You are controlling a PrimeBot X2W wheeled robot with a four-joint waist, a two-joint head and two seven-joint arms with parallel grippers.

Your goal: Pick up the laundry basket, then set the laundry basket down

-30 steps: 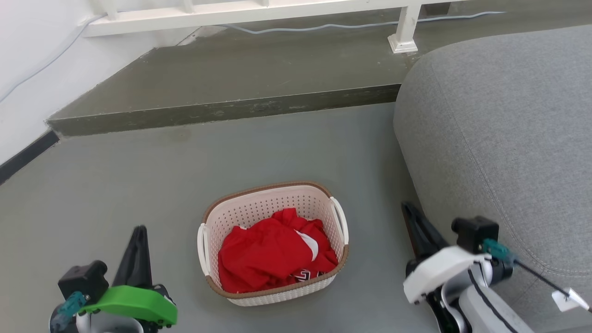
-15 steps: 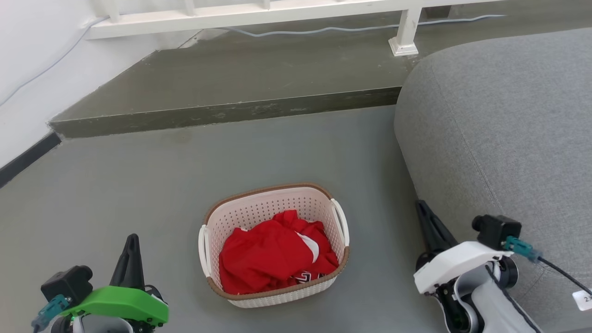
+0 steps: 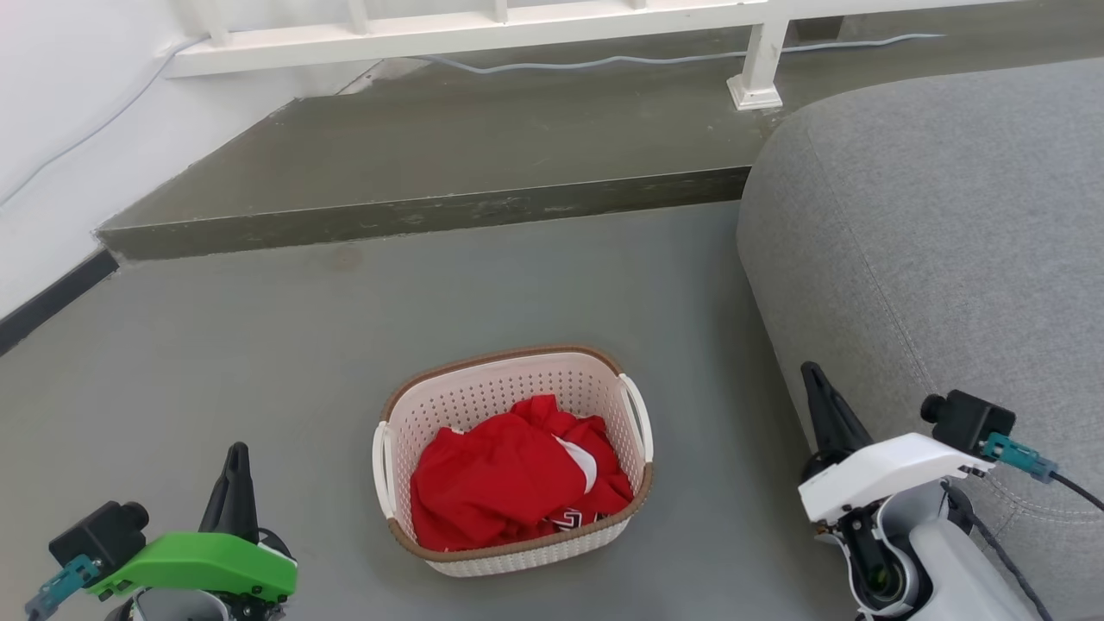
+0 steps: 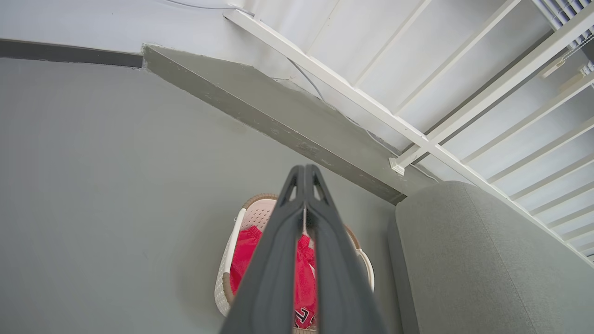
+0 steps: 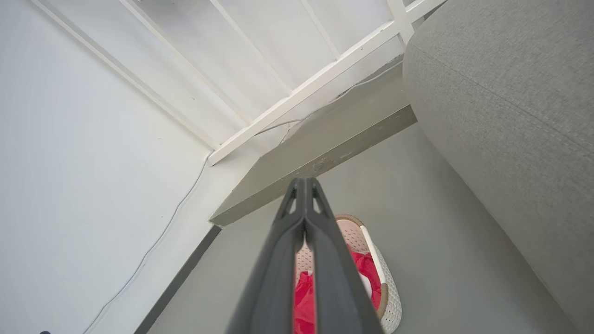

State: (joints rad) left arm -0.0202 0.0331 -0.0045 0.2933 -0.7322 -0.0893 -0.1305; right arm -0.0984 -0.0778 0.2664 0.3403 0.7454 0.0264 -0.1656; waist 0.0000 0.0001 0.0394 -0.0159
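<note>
The laundry basket (image 3: 483,392), cream-white and perforated with a brown rim and white side handles, rests on the grey floor with a red garment (image 3: 509,474) inside. My left gripper (image 3: 235,455) is shut and empty, off to the basket's left near the bottom edge. My right gripper (image 3: 812,373) is shut and empty too, to the basket's right beside the sofa. Both stand apart from the basket. In the left wrist view the shut left gripper (image 4: 304,169) partly covers the basket (image 4: 232,260); in the right wrist view the right gripper (image 5: 304,182) covers part of the basket (image 5: 383,283).
A grey sofa (image 3: 931,250) fills the right side, close to my right arm. A raised dark step (image 3: 414,211) runs across behind the basket, with a white railing (image 3: 483,26) and a cable on it. A white wall (image 3: 52,129) is at the left.
Both grippers have drawn back outward in the head view, away from the basket. The view has shifted slightly; the basket stays on the floor.
</note>
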